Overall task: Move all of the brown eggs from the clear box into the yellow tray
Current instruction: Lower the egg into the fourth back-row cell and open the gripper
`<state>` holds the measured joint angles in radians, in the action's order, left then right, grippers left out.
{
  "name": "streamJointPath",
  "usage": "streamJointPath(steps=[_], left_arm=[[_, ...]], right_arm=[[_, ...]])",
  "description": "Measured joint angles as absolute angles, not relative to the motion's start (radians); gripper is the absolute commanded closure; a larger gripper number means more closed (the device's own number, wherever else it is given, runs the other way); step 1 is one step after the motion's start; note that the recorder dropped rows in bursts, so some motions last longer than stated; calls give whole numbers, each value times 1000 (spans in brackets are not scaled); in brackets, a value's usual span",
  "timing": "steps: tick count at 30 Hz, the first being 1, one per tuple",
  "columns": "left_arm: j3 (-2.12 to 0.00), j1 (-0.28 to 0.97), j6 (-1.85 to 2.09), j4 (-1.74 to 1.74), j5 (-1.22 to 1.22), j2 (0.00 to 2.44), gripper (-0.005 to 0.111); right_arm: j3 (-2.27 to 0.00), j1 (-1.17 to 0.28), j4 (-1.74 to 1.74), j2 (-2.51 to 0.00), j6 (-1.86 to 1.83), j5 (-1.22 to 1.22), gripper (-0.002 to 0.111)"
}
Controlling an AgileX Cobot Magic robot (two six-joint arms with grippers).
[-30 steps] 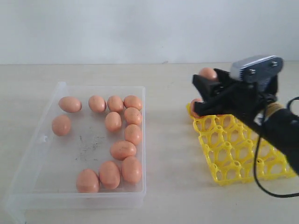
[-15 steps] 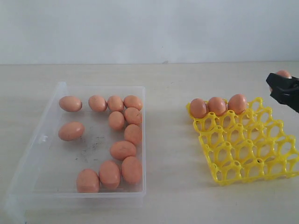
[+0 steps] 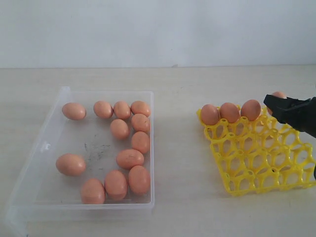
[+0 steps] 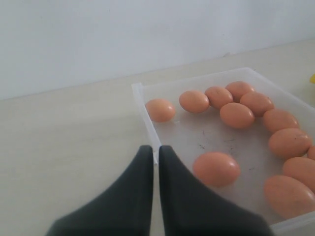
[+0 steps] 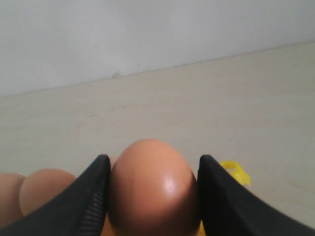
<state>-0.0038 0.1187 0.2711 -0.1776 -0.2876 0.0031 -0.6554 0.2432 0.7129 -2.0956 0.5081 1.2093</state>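
Risk I see: right gripper (image 5: pixel 152 164), jaws clamped on one brown egg (image 5: pixel 147 196) at the far row of the yellow tray (image 3: pixel 240 154), releases off-cell and it rolls onto the worktop (image 3: pixel 177 98).

It looks like a robot lab's test setup, not a lived-in room. A plain pale surface (image 3: pixel 177 148) meets a blank white wall (image 3: pixel 148 29). On the surface sit a clear box (image 3: pixel 151 148) of eggs (image 3: pixel 129 159) and a yellow tray (image 3: pixel 256 165), with a black robot arm (image 3: pixel 302 116) reaching in over the tray.
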Motion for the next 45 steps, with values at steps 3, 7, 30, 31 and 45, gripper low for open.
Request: streamJointPath(steps=[3,7,30,31,45], left_arm=[[-4,119,271,-178,-288,3,103],[-4,119,271,-178,-288,3,103],[-4,119,271,-178,-288,3,103],[-4,119,271,-178,-288,3,103],[-4,119,271,-178,-288,3,103]], right_arm=[[-658,243,713,-2110,478,1209,108],[-662,243,713,-2116,455,1209,108],[-710,243,721,-2149,408,1180,108],[-711,241,721,-2153,408,1182,108],[-738,238,727,-2153,370,1112,108]])
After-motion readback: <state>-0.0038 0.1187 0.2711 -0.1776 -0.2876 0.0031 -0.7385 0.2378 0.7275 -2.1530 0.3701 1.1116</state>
